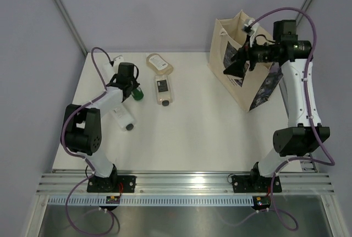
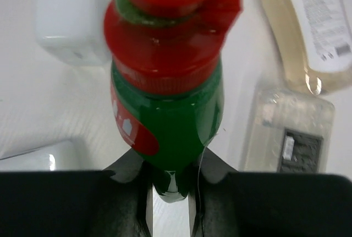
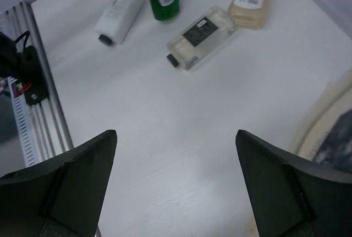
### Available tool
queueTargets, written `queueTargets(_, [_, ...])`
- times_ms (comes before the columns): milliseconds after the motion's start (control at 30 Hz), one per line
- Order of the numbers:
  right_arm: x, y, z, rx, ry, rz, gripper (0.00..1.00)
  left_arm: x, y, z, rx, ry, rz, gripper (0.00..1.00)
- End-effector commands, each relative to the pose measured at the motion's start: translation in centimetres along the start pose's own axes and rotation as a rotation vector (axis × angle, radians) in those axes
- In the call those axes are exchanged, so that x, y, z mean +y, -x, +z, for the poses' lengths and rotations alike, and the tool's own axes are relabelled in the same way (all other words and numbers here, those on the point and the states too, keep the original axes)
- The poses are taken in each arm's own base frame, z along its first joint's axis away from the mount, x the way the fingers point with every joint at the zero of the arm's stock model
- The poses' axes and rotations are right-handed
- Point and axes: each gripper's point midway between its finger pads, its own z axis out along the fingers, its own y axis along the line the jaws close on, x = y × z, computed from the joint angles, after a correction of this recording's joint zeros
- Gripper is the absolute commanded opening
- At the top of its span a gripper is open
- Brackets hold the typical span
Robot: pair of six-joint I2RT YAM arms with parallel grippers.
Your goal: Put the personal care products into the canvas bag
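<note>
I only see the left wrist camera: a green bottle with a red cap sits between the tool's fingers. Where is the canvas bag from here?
Observer: The cream canvas bag with dark floral panels stands upright at the far right of the table, well away from the left tool.
Operator: Where is the other arm?
Observer: The right tool hangs open beside the bag, on the side facing the bottles.
Operator: Anything lying nearer the front edge?
Observer: A clear plastic bottle with a black cap lies closer to that edge than the green plastic bottle with the red cap.
</note>
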Motion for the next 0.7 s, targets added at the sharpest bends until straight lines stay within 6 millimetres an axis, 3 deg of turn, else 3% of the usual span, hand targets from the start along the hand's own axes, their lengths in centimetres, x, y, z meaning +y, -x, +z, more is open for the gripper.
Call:
queueTargets(0, [5.9, -1.8, 2.5, 0.055, 0.160, -0.011, 0.96, -5.9, 3.3, -5.2, -0.071, -0.417, 0.074, 0.00])
queueTargets(33, [7.6, -3.4, 4.2, 0.097, 0.221, 0.019, 0.96, -7.4, 3.1, -6.8, -0.059, -0.534, 0.093, 0.00])
queueTargets(67, [8.2, -3.7, 5.0, 0.101, 0.240, 0.032, 0.96, -7.7, 2.1, -7.6, -0.034, -0.598, 0.112, 0.00])
queueTargets(133, [10.8, -5.1, 6.7, 0.118, 0.339, 0.060, 0.96, -8.5, 3.1, -10.5, -0.065, -0.714, 0.135, 0.00])
queueTargets(167, [11.8, -5.1, 7.3, 0.103, 0.385, 0.054, 0.96, -9.6, 2.5, -12.5, -0.042, -0.840, 0.165, 0.00])
queueTargets(300, [14.9, -7.1, 9.1, 0.094, 0.570, -0.033, 0.98, -10.7, 1.5, -19.6, -0.048, -1.138, 0.246, 0.00])
queueTargets(333, [15.4, -7.5, 9.5, 0.097, 0.597, -0.054, 0.98, -11.2, 1.0, -21.7, -0.022, -1.238, 0.250, 0.00])
queueTargets(400, [16.0, -7.9, 10.8, 0.108, 0.633, -0.060, 0.98, -11.2, 0.3, -23.9, 0.009, -1.329, 0.243, 0.00])
queueTargets(433, [15.8, -7.4, 11.6, 0.099, 0.630, -0.040, 0.98, -11.5, 0.5, -26.4, 0.013, -1.422, 0.231, 0.00])
queueTargets(533, [15.9, -6.1, 13.9, 0.063, 0.602, 0.005, 0.99, -11.6, 0.2, -29.7, 0.041, -1.532, 0.184, 0.00])
queueTargets(667, [16.1, -5.4, 15.8, 0.027, 0.556, -0.011, 1.00, -11.6, 0.3, -32.5, 0.034, -1.609, 0.121, 0.00])
